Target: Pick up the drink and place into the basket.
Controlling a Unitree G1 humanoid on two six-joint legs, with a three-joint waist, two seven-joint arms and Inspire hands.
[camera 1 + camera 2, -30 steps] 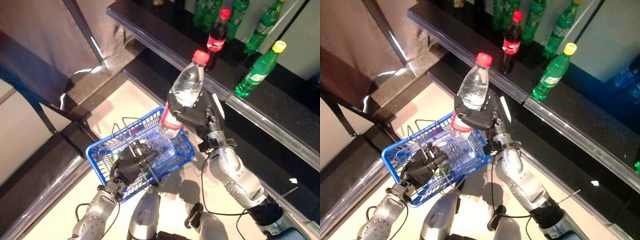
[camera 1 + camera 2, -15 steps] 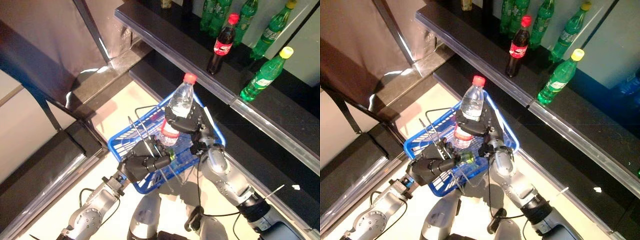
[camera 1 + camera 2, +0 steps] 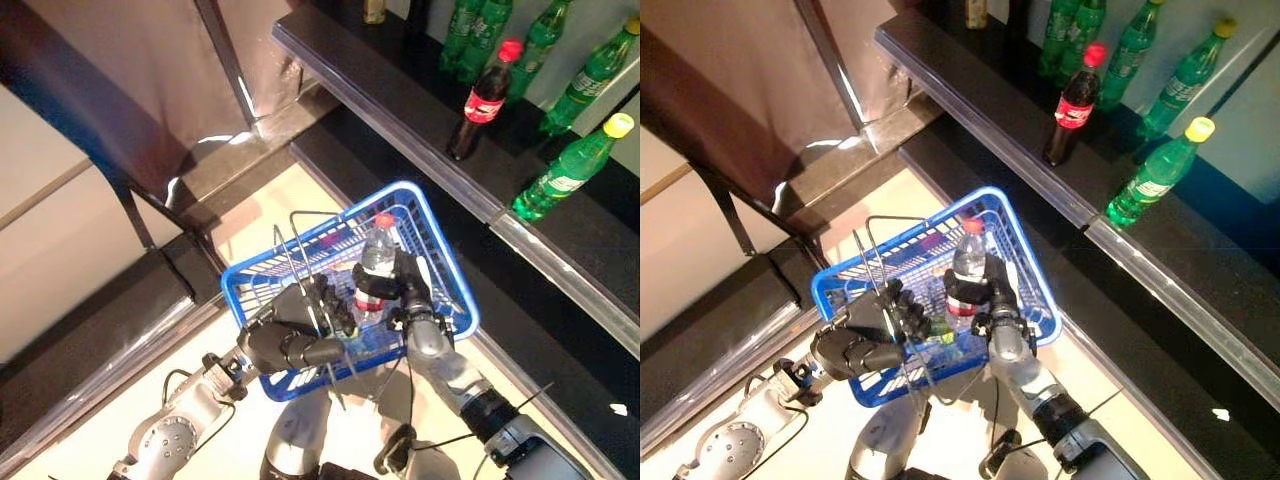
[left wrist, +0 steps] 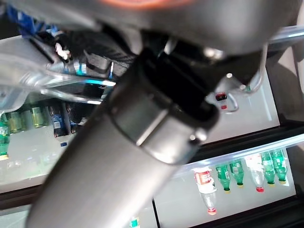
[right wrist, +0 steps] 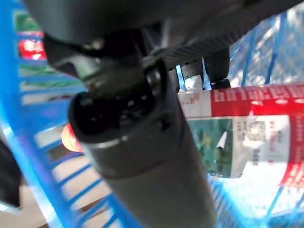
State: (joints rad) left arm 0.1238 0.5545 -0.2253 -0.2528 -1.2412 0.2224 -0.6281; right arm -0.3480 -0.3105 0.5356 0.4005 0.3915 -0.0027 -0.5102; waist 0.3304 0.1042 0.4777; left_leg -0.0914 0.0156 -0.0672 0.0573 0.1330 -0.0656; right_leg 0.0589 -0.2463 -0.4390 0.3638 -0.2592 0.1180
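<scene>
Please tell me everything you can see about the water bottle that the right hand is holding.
The water bottle is clear plastic with a red cap and a red-and-white label band around its lower body. It stands roughly upright inside the blue basket, cap below the rim. The right hand is curled around it at label height, and its fingers wrap the label in the right wrist view. Whether its base rests on the basket floor is hidden. The left hand grips the basket's wire handles.
</scene>
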